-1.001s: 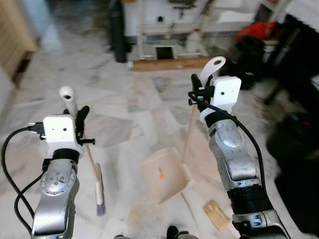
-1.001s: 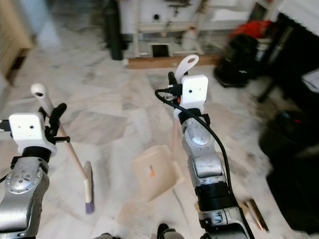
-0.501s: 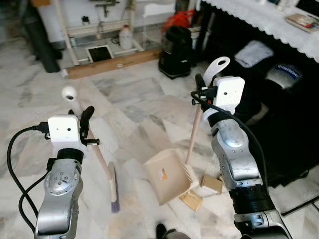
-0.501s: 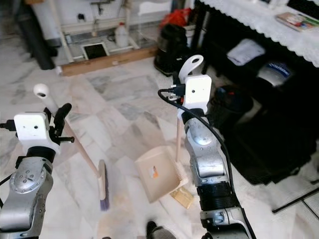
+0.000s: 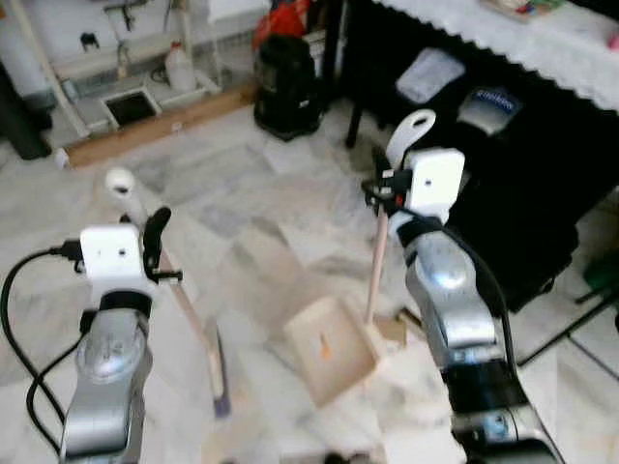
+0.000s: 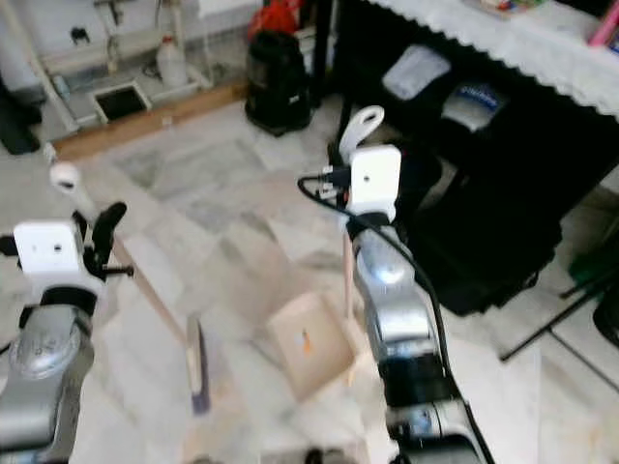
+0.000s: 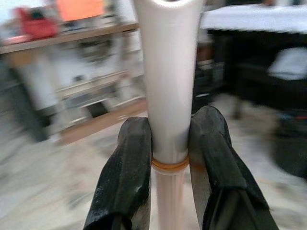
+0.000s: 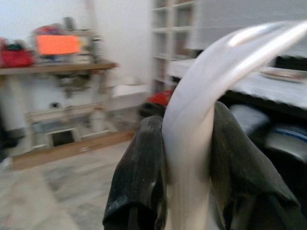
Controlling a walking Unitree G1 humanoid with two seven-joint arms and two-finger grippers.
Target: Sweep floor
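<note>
My left gripper (image 5: 153,232) is shut on the white top of a broom handle (image 5: 184,300); the wooden stick slants down to a purple-bristled head (image 5: 219,382) resting on the marble floor. In the left wrist view both black fingers (image 7: 129,163) clamp the white handle (image 7: 168,96). My right gripper (image 5: 382,179) is shut on the white looped grip of a dustpan handle (image 5: 375,261), which stands nearly upright. The beige dustpan (image 5: 334,350) lies on the floor between my arms. In the right wrist view the fingers (image 8: 144,172) squeeze the curved white grip (image 8: 201,124).
A black table with a white lace cloth (image 5: 503,106) stands close on the right, bags beneath it. A black vacuum cleaner (image 5: 285,87) and a wooden plank (image 5: 155,121) lie further back. Cardboard scraps (image 5: 397,329) rest beside the dustpan. A green object (image 5: 604,271) sits at the right edge.
The whole view has swung to the right, bringing the black table and the things under it closer. Both grippers keep their grips; broom and dustpan travel with me.
</note>
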